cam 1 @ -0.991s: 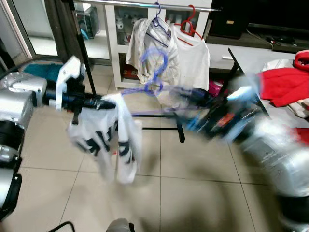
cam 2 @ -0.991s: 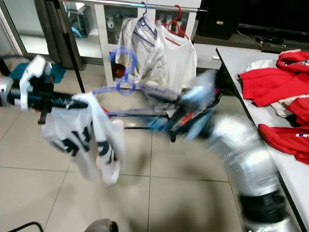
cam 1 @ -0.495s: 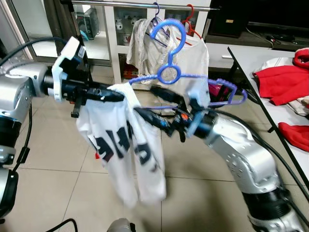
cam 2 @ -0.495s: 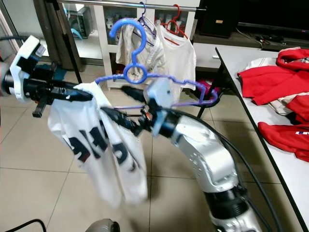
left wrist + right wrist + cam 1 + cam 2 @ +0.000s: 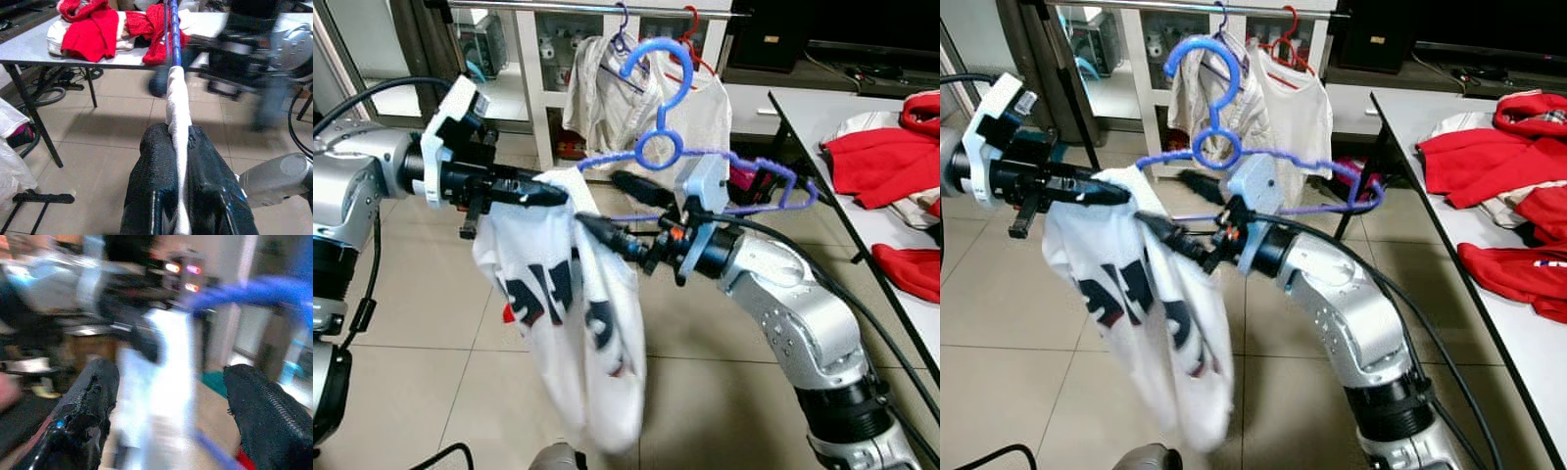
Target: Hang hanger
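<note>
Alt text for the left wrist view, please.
The left gripper is shut on a fold of the white shirt, which runs up to the blue hanger. Beyond, red clothes lie on a grey table over a tiled floor; the right arm is blurred.

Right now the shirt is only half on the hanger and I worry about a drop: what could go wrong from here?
1. The white T-shirt hangs mostly off one end of the blue hanger, pinched only by the left gripper; releasing could let it slide to the floor.
2. The right gripper is open, fingers astride the fabric; it could snag the cloth.
</note>
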You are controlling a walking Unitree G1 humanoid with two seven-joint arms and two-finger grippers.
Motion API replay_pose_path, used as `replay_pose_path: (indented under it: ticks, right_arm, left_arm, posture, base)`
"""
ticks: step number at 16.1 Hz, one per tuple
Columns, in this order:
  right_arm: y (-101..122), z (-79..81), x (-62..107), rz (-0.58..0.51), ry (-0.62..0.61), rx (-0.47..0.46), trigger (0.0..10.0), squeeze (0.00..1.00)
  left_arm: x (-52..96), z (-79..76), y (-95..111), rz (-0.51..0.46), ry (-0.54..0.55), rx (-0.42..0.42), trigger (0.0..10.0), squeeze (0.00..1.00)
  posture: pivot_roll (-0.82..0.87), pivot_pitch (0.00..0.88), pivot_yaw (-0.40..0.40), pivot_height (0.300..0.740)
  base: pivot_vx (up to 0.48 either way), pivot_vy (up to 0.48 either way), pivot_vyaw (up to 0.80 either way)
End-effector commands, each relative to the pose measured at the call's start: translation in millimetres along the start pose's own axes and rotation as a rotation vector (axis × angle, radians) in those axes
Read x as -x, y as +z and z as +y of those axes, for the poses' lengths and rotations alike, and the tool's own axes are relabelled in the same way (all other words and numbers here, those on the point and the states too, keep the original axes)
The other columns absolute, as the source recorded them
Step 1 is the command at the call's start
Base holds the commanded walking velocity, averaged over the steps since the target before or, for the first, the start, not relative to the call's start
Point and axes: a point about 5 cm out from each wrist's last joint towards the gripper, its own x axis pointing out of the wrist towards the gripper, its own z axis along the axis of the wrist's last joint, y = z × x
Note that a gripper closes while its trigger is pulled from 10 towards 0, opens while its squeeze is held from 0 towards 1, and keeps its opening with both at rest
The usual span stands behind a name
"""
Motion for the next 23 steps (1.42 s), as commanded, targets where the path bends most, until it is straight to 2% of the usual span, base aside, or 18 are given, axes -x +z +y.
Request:
replay_pose_path:
  ticks: [1, 5, 8, 10, 14, 18, 20, 23]
  right_arm:
    - [3.6, 7.9, 0.4, -0.014, 0.066, -0.006, 10.0, 0.00]
    - [-1.2, 13.3, -0.7, 0.010, 0.112, -0.009, 10.0, 0.00]
    - [-9.9, -7.5, -5.6, 0.058, -0.062, 0.000, 10.0, 0.00]
    - [-5.3, -14.8, -4.3, 0.039, -0.096, -0.007, 10.0, 0.00]
    - [-1.6, -12.8, 1.8, 0.036, -0.043, 0.011, 10.0, 0.00]
    - [4.0, 5.7, 0.7, -0.007, 0.109, -0.027, 10.0, 0.00]
    - [-2.1, 10.7, -4.0, 0.008, 0.122, -0.044, 10.0, 0.00]
    - [-11.2, 3.6, -8.8, 0.051, 0.051, -0.059, 10.0, 0.00]
  left_arm:
    - [2.5, 1.1, 6.1, -0.009, 0.020, -0.035, 0.0, 0.00]
    - [2.9, 2.9, 5.7, -0.010, 0.030, -0.036, 0.0, 0.00]
    - [2.3, 2.3, 4.0, -0.012, 0.019, -0.035, 0.0, 0.00]
    - [3.0, 2.8, 2.4, -0.007, 0.021, -0.034, 0.0, 0.00]
    - [3.2, 4.0, 0.5, -0.002, 0.027, -0.037, 0.0, 0.00]
    - [0.7, 5.9, 0.8, -0.008, 0.029, -0.041, 0.0, 0.00]
    - [-1.9, 7.1, 1.5, -0.013, 0.030, -0.044, 0.0, 0.00]
    - [-5.4, 7.6, 3.2, -0.020, 0.021, -0.048, 0.0, 0.00]
  posture:
    - [0.04, 0.000, 0.015, 0.740]
    - [0.04, 0.000, 0.012, 0.740]
    - [0.04, 0.000, 0.011, 0.740]
    - [0.04, 0.000, 0.009, 0.740]
    - [0.04, 0.000, 0.008, 0.740]
    - [0.03, 0.000, 0.009, 0.740]
    - [0.04, 0.000, 0.008, 0.740]
    - [0.04, 0.000, 0.009, 0.740]
  base:
    - [0.000, 0.000, 0.00]
    - [0.000, 0.000, 0.00]
    - [0.000, 0.000, 0.00]
    - [0.000, 0.000, 0.00]
    - [0.000, 0.000, 0.00]
    - [0.000, 0.000, 0.00]
    - [0.000, 0.000, 0.00]
    - [0.000, 0.000, 0.00]
